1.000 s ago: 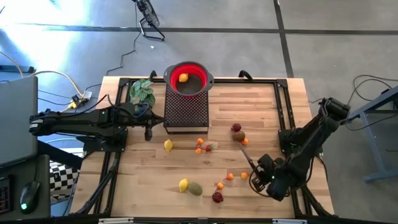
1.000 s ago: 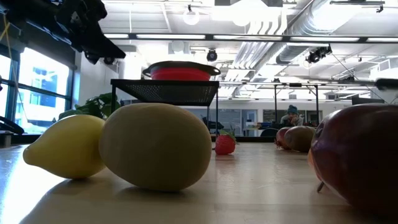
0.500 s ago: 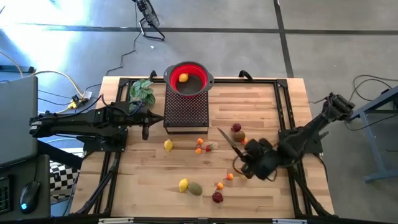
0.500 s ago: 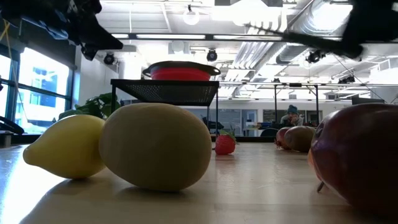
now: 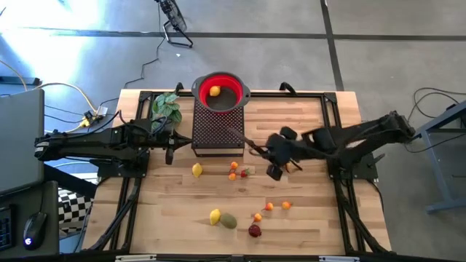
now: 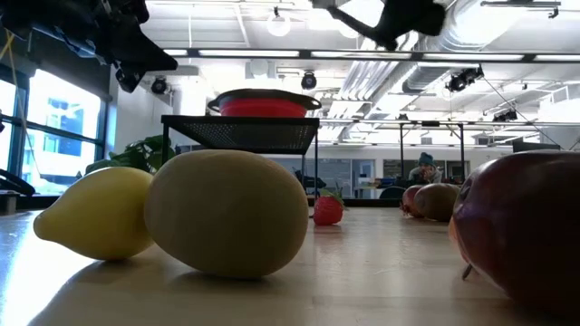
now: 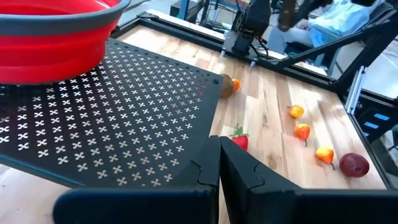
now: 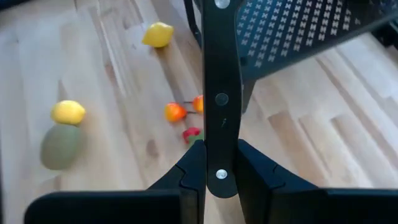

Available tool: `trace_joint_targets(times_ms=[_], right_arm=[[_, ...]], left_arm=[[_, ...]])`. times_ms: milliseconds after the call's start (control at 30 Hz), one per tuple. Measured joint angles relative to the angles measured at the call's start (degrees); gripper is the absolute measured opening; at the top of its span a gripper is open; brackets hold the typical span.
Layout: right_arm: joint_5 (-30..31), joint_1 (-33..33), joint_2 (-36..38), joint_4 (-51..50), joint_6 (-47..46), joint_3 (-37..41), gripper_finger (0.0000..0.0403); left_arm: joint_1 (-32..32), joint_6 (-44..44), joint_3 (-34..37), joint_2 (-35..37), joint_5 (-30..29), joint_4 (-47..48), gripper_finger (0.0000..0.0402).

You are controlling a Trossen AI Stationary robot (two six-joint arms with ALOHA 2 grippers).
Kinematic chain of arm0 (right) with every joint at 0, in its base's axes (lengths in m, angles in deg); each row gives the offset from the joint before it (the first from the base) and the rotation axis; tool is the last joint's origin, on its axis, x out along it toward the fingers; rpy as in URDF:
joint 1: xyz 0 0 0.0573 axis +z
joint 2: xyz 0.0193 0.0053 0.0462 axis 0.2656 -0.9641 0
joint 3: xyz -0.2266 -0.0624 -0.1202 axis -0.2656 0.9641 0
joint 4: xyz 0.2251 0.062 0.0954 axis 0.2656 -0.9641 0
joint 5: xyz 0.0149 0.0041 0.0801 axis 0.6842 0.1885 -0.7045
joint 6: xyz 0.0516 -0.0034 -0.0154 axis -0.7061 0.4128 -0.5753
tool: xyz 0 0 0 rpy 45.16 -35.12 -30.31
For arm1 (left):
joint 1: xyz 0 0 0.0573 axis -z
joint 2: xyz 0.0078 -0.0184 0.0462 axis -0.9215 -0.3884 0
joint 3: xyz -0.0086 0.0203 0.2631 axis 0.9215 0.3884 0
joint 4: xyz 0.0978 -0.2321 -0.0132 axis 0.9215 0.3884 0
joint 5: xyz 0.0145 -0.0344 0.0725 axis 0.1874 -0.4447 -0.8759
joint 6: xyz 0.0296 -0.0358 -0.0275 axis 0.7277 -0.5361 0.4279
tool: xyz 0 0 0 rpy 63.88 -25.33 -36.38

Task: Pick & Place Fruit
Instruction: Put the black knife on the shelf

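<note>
Two arms: we are carrying the knife [image 8: 219, 99] clenched in our right gripper [image 5: 275, 156], left gripper [image 7: 217, 171] clenched empty, fruit [image 5: 233, 175] waiting.

The counter [image 5: 313, 225] was light wood with a visible plank grain. The bowl [image 5: 219, 92] was red with a grey rim. The rack [image 5: 217, 131] was black, perforated with small cross-shaped holes. The lemons [image 5: 197, 170] were yellow. The small fruits [image 5: 285, 206] were orange. One fruit [image 5: 254, 231] was dark red and another [image 5: 228, 220] olive-green. The plant [image 5: 166, 106] was green. Both arms were black.
</note>
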Motion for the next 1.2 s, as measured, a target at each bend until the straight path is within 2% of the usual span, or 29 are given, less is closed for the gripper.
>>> trace_joint_targets(times_ms=[200,467,867,1200], right_arm=[[-4.9,-6.7,-6.0,0.0,10.7,-3.5,0.0052],[-5.1,-13.6,-14.4,-1.1,23.0,-10.9,0.0052],[-4.8,-17.4,-24.8,-2.8,36.9,-21.0,0.0052],[-4.8,-20.1,-28.5,-2.8,43.3,-23.0,0.0052]], left_arm=[[0.0,0.2,0.0,0.9,1.3,-0.1,0.0],[0.0,0.3,0.0,2.6,4.1,0.0,0.0],[0.0,0.3,0.0,4.9,4.3,2.2,0.0],[0.0,0.3,0.0,4.9,4.3,3.1,0.0]])
